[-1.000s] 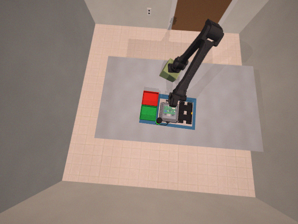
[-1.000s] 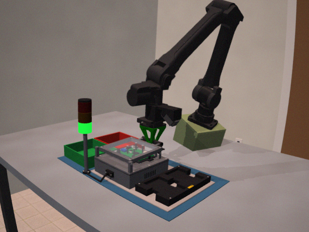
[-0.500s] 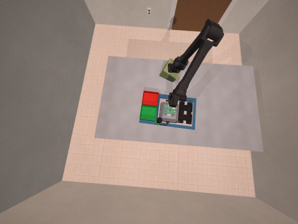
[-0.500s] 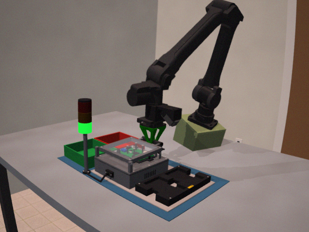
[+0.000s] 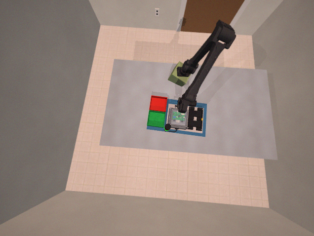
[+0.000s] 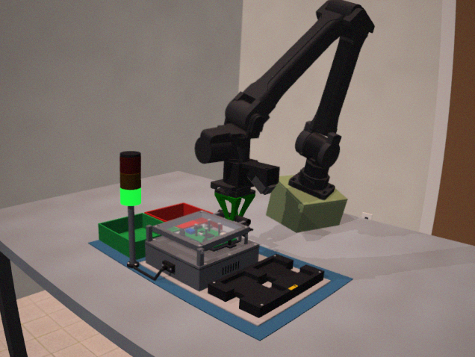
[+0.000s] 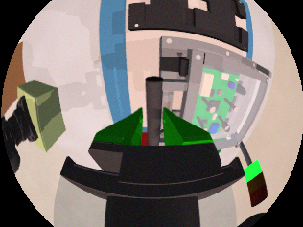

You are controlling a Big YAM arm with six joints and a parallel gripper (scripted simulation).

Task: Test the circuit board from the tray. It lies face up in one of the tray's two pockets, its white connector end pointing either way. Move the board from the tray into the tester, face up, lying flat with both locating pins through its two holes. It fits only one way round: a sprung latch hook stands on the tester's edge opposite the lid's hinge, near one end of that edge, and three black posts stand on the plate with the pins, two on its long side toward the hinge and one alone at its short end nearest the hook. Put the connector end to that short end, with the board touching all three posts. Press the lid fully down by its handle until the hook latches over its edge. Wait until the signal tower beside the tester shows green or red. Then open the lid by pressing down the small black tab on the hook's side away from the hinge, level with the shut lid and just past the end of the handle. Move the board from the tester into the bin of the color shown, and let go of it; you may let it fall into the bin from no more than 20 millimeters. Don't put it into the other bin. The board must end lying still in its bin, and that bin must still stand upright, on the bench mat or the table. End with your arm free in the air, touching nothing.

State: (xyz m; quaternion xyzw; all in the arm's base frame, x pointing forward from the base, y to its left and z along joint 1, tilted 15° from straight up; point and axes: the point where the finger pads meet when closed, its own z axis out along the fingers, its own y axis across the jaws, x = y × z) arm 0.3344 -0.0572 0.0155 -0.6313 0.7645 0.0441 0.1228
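The green circuit board (image 5: 178, 117) (image 6: 192, 231) (image 7: 220, 98) lies in the grey tester (image 6: 199, 268) (image 5: 172, 126) under the clear lid (image 6: 172, 227), which is down over it. The signal tower (image 6: 130, 196) (image 5: 166, 128) (image 7: 253, 171) beside the tester glows green. My gripper (image 6: 234, 218) (image 5: 181, 110) (image 7: 152, 112) points straight down at the tester's far edge, by the lid's handle and hook. Its green fingers stand narrow; a black bar shows between them in the wrist view. I cannot tell whether the hook holds the lid.
The green bin (image 5: 156, 118) (image 6: 115, 230) and the red bin (image 5: 158, 103) (image 6: 169, 210) stand side by side on one side of the tester. The empty black tray (image 5: 195, 118) (image 6: 264, 284) (image 7: 185, 3) lies on its other side. The arm's olive base block (image 5: 178, 78) (image 6: 307, 210) (image 7: 41, 114) stands behind.
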